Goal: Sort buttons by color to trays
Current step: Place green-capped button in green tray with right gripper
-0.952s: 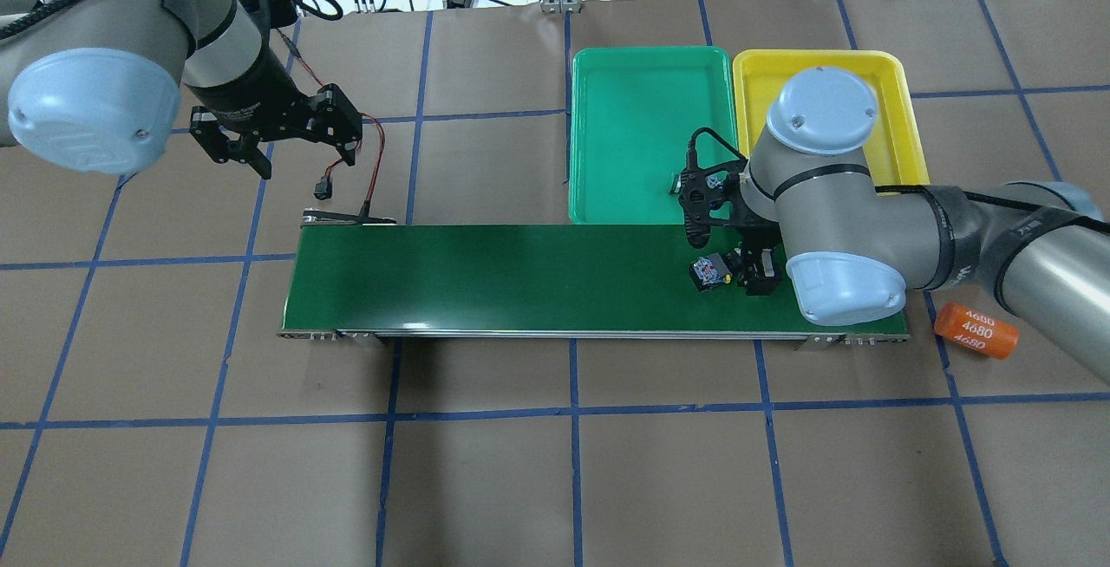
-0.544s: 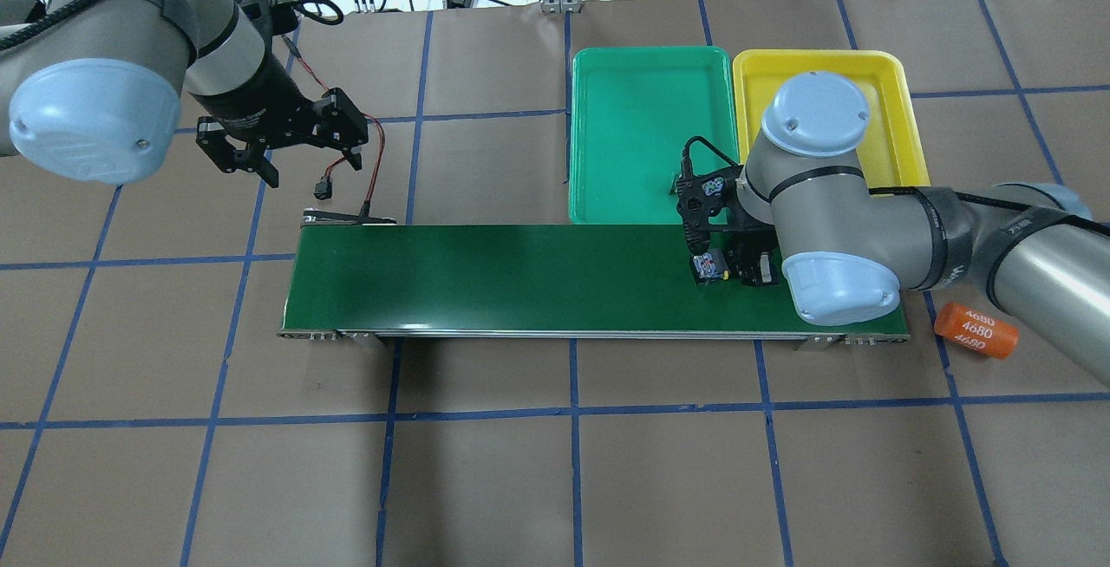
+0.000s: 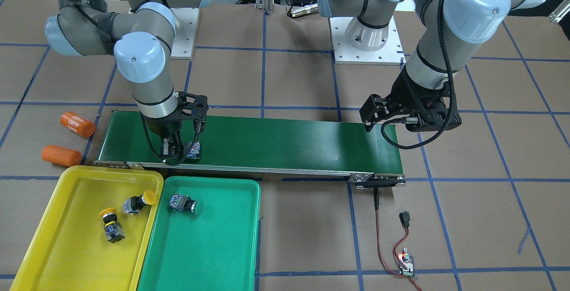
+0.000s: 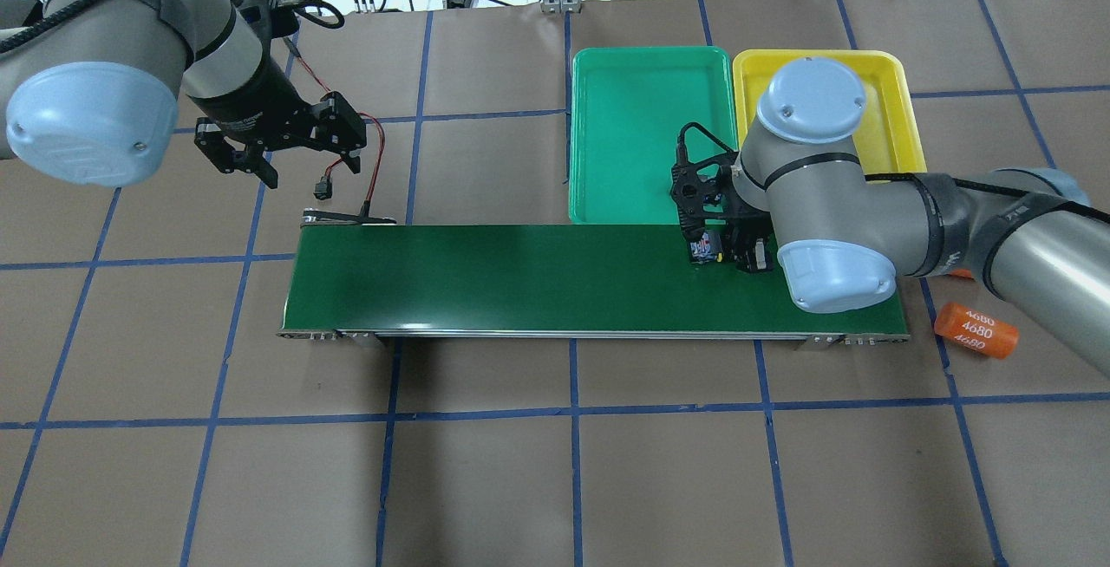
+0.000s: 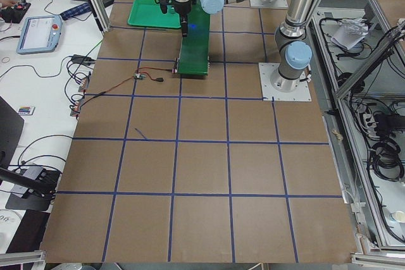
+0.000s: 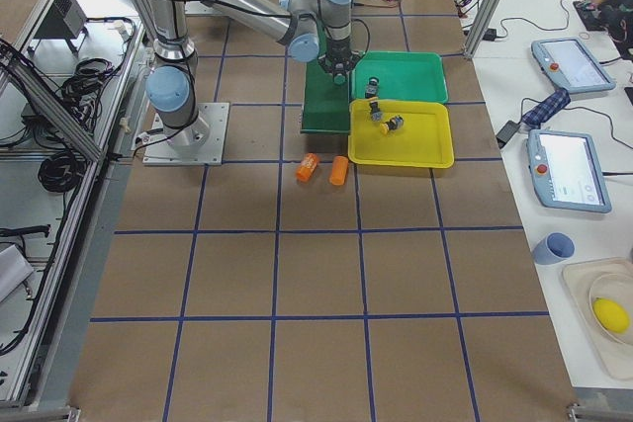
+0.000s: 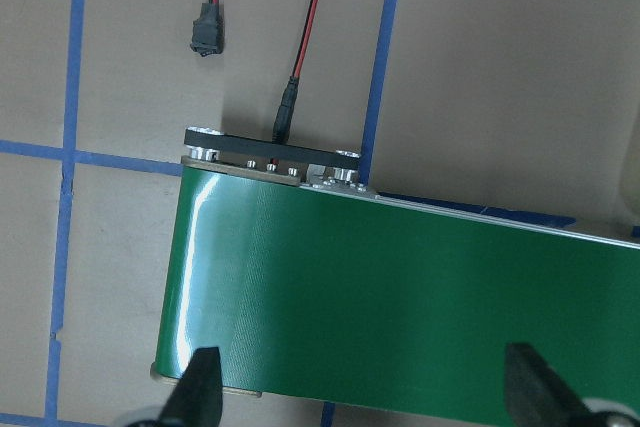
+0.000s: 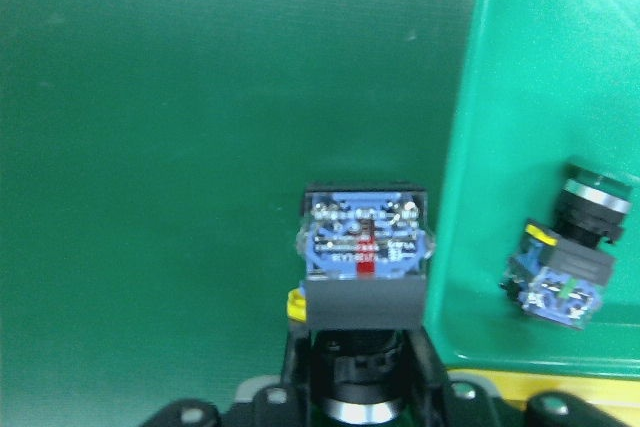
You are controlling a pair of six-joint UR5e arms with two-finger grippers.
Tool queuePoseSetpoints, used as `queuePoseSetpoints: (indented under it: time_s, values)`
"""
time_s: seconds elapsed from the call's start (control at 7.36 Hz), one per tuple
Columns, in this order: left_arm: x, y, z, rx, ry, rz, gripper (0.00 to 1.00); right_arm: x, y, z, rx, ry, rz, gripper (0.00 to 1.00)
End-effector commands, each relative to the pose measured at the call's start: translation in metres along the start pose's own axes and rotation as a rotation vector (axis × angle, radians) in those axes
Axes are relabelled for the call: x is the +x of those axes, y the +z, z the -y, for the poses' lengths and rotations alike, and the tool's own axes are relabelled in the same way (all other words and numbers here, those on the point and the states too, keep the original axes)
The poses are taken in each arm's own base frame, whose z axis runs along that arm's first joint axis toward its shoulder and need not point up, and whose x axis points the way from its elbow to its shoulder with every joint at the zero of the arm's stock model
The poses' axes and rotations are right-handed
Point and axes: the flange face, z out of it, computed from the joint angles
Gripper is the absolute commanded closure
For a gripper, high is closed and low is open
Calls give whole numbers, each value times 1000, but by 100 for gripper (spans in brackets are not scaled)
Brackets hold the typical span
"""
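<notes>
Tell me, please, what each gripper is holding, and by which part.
The right gripper grips a button by the black neck at its cap end; the left gripper is open, empty.

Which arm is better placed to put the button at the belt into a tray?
Right. The right claw is shut on the button at the belt end beside the green tray and yellow tray; the left claw hangs open and empty over the far end.

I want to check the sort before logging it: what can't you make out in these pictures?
- Cap colour of the button in the right gripper: in the right wrist, overhead and front views, the gripper covers the cap.
- Small circuit board: front view, too small to read its parts.
</notes>
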Motion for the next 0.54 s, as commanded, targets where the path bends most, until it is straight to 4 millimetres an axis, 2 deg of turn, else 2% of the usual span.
queuePoseSetpoints:
  time_s: [0.0,0.14,0.27,0.41]
  values:
    - [-2,-1,1,3,25,4,0,67,17,-1,0,38,-18,84]
    - [-4,-8,7,23,28,10,0,88,21,-1,-2,78,-29,82]
    - [-7,-9,8,25,28,42,0,94,27,-2,-13,81,-25,20]
    - [-10,-10,9,28,28,67,0,94,27,-2,-16,81,-22,0]
